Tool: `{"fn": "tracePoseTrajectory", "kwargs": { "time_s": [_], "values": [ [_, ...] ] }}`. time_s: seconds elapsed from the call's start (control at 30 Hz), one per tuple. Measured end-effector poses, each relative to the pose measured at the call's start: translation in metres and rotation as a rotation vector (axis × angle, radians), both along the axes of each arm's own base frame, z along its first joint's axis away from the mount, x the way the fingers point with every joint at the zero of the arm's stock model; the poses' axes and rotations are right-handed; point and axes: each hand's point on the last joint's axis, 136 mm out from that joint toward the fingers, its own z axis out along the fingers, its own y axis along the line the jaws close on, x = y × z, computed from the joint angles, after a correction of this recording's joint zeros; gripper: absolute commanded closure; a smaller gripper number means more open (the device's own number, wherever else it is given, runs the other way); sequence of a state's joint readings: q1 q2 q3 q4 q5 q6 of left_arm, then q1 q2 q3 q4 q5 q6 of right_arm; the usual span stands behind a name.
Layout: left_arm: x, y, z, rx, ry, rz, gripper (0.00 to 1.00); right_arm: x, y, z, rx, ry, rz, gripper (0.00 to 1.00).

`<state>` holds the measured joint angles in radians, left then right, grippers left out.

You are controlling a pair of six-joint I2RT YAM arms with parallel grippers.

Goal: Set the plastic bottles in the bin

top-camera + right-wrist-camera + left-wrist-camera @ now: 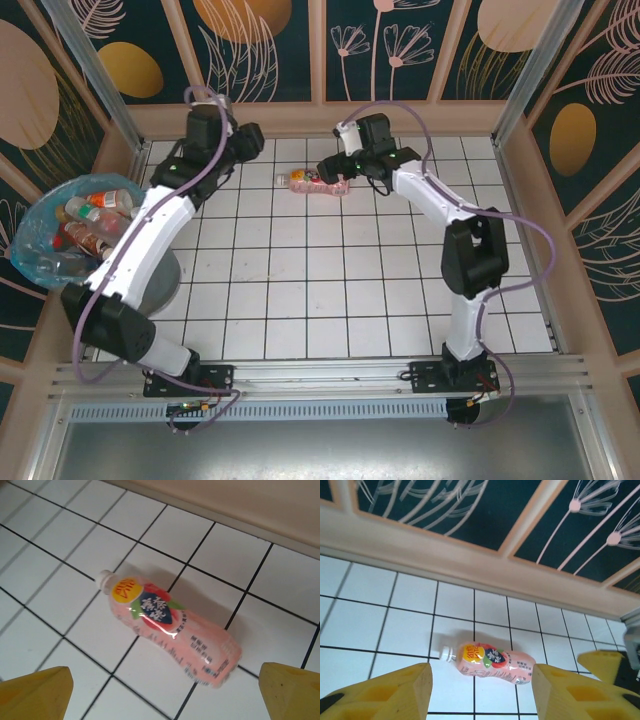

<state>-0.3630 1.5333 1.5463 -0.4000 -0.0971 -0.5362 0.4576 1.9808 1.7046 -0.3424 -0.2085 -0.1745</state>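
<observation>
Now my right tool hangs with its fingers spread wide, holding nothing. Just beneath and ahead of it the pink bottle lies flat on the tabletop, its length slanting across the gap, cap at the far end. My left tool, also apart and empty, looks farther off, with the bottle lying finger to finger.

Pink-labelled clear bottle with white cap, lying on its side on the white tiled desk, just ahead of the right end effector, cap toward the left end effector, round grey bin lined with a light-blue bag, several bottles piled inside, well apart from both end effectors.
</observation>
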Motion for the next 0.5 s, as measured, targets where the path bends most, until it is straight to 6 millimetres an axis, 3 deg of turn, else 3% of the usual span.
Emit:
{"fn": "tracePoseTrajectory", "kwargs": {
  "time_s": [0.27, 0.37, 0.5],
  "values": [
    [0.033, -0.017, -0.048, -0.009, 0.046, -0.021, 0.38, 0.049, 0.024, -0.067, -0.169, 0.003, 0.14, 0.01],
    [0.039, -0.021, -0.065, -0.003, 0.074, -0.029, 0.36, 0.057, 0.028, -0.098, -0.222, 0.039, 0.183, 0.01],
    [0.04, -0.022, -0.077, 0.003, 0.088, -0.032, 0.34, 0.05, 0.026, -0.132, -0.274, 0.106, 0.233, 0.02]
  ]
}}
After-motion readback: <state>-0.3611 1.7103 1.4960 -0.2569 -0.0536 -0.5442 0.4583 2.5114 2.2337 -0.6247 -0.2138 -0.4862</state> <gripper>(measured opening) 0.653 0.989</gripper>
